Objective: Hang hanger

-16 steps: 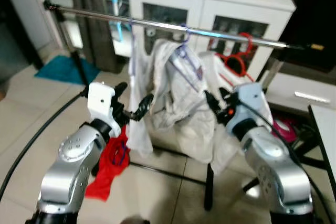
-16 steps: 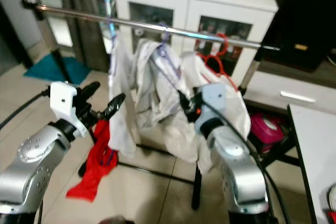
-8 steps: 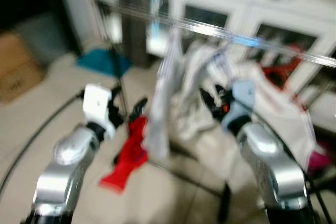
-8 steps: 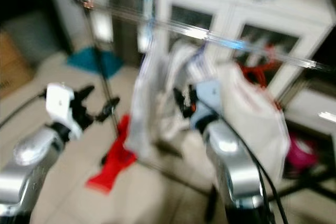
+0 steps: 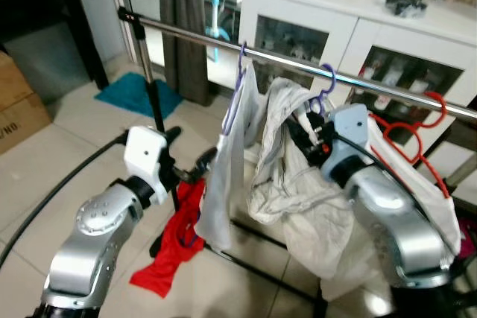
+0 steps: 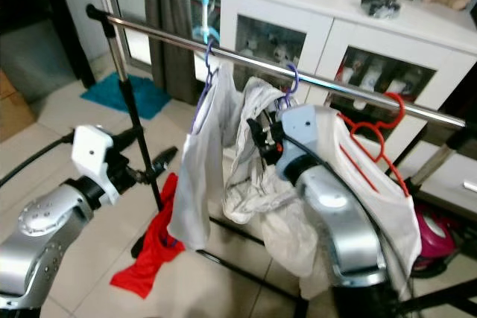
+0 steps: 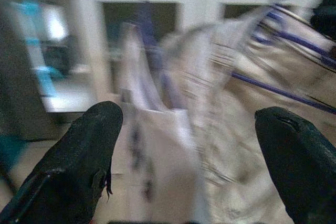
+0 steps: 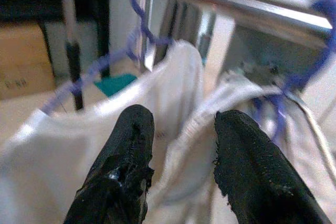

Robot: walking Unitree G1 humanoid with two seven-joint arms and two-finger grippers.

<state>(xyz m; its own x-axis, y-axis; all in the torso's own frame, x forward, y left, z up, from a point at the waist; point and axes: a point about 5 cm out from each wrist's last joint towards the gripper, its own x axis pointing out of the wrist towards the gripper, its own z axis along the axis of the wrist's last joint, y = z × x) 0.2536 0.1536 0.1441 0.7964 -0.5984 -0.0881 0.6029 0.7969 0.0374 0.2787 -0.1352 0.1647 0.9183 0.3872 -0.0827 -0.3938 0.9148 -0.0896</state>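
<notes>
Hangers already on the rail (image 5: pixel 194 36): a purple hanger (image 5: pixel 237 83) at centre frame carrying a white shirt (image 5: pixel 227 176), a second purple hanger (image 5: pixel 325 83) just right of it under a crumpled white garment (image 5: pixel 287 165), and a red hanger (image 5: pixel 417 132) at far right. Hooks sit over the steel bar, so each garment hangs free of the floor. Right pincer (image 5: pixel 307 135) is raised close to the second hook, fingers (image 8: pixel 131 145) narrowly parted with nothing between them; my guess is it is placed to steady or let go of that hanger. Left pincer (image 5: pixel 190 158) waits at centre left, spread wide and empty, just beside the shirt's edge. Red cloth (image 5: pixel 175 243) lies on the floor beneath the rack.
</notes>
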